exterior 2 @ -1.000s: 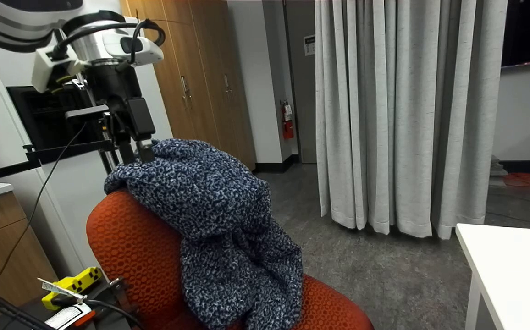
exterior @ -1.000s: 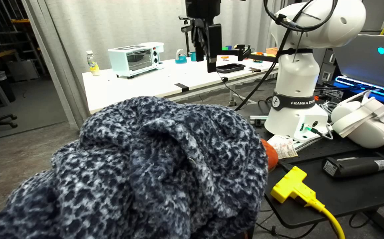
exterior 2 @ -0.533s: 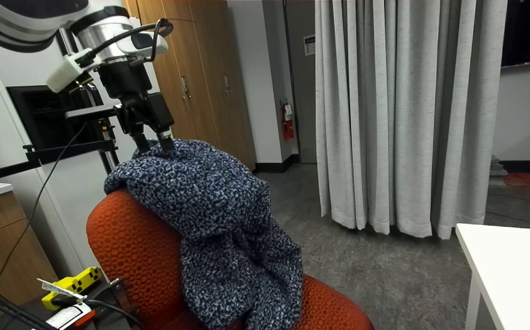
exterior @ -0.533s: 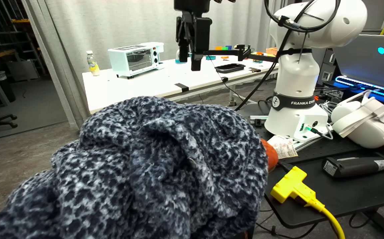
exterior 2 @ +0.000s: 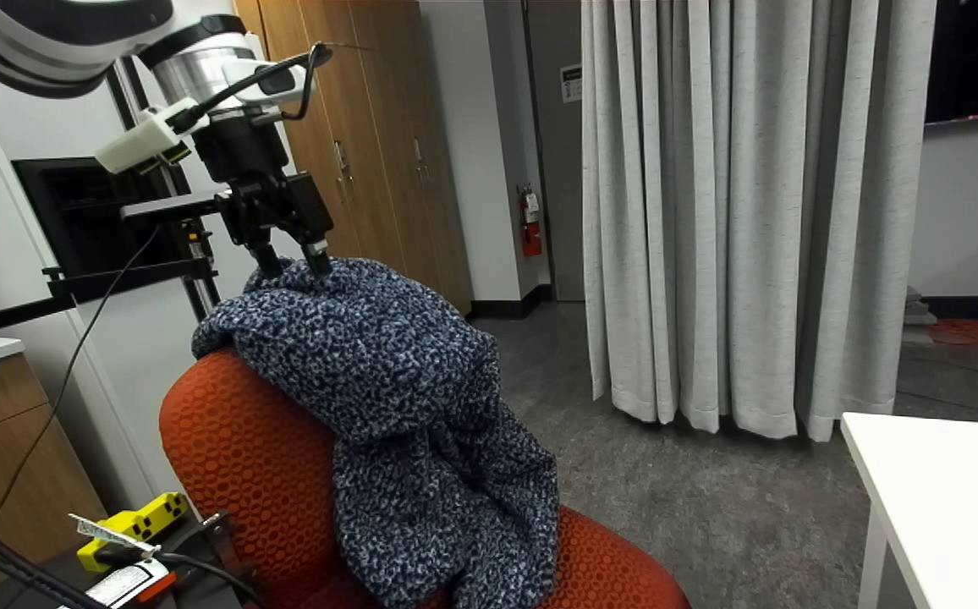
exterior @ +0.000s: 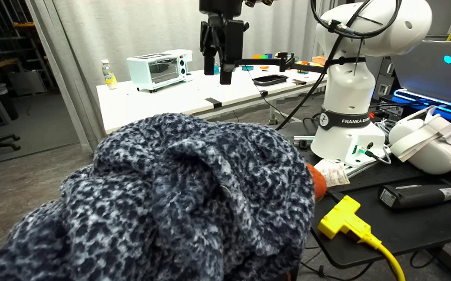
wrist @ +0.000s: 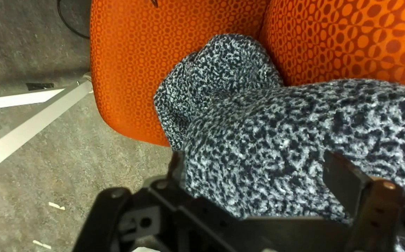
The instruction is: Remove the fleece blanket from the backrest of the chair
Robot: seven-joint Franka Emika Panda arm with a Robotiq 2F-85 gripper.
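Observation:
The fleece blanket [exterior 2: 370, 355], dark and pale grey speckled, lies rumpled over the top of the orange-red backrest [exterior 2: 248, 440] and hangs down onto the seat. In an exterior view the blanket [exterior: 210, 187] fills the foreground and hides most of the backrest [exterior: 317, 181]. My gripper [exterior 2: 294, 264] is open and tilted, fingers pointing down, at the blanket's top edge in that view. My gripper [exterior: 217, 76] shows above the blanket with a gap. In the wrist view the blanket [wrist: 276, 140] lies below and between the spread fingers of my gripper [wrist: 256, 169], which hold nothing. The backrest [wrist: 356, 38] shows at upper right.
The orange seat [wrist: 129, 70] extends beyond the blanket. A white table [exterior: 163, 101] with a toaster oven [exterior: 158, 70] stands behind. A yellow plug [exterior: 344, 218] lies on a black tray beside the chair. A white table corner [exterior 2: 946, 491] stands at right.
My gripper has moved sideways over the blanket, leftward in an exterior view and rightward and slightly up in an exterior view, and it has turned. The blanket and chair have not moved.

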